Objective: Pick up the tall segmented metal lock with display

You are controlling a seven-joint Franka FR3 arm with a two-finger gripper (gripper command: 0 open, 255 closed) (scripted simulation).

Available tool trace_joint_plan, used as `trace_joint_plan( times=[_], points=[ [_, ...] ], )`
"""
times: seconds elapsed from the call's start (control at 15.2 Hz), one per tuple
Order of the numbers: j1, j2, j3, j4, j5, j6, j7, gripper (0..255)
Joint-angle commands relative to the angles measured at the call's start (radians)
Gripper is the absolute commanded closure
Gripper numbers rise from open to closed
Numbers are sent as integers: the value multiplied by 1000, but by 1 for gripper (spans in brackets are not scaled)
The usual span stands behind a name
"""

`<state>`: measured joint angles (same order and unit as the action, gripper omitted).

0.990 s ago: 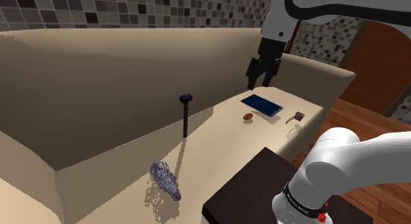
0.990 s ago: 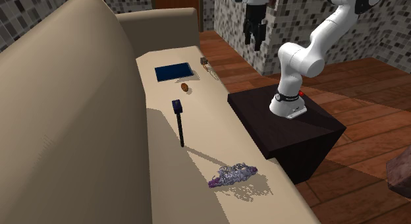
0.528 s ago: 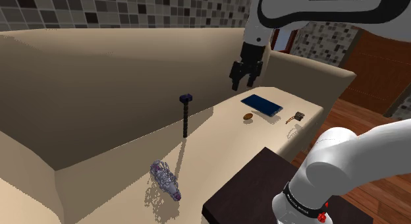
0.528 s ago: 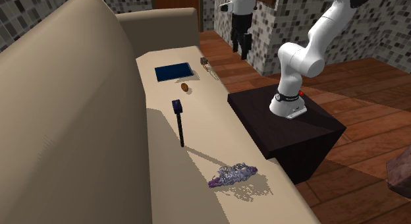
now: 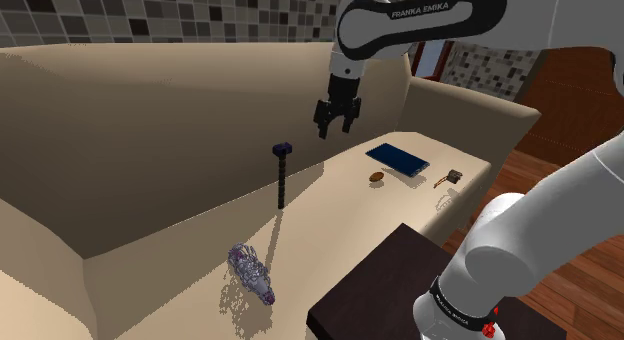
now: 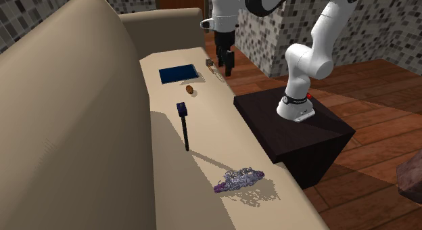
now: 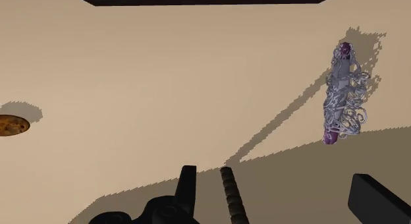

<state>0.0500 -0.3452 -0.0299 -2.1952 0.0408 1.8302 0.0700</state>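
On the beige sofa seat (image 5: 330, 203), the tall dark segmented lock (image 5: 281, 178) stands upright; the gripper (image 5: 335, 126) hovers higher up nearby, fingers spread wide, gripping nothing.

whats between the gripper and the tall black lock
Nothing: in the shoulder view only bare beige sofa separates the gripper from the upright lock.

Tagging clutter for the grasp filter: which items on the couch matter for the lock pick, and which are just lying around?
Job: tall segmented lock, upright; hand, open.
Lying about: flat blue slab; brown cookie-like disc; small trinket; purple wire-wrapped object.
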Motion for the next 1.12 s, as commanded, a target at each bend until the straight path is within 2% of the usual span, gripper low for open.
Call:
trace_joint_plan(
  times=[0.0, 0.53, 0.99, 1.06],
  points=[
    [4, 77, 6, 43, -3, 33, 4, 0],
    [14, 390, 19, 283, -25, 104, 13, 0],
    [24, 667, 25, 562, -50, 98, 22, 0],
    [25, 670, 25, 553, -50, 110, 22, 0]
  ],
)
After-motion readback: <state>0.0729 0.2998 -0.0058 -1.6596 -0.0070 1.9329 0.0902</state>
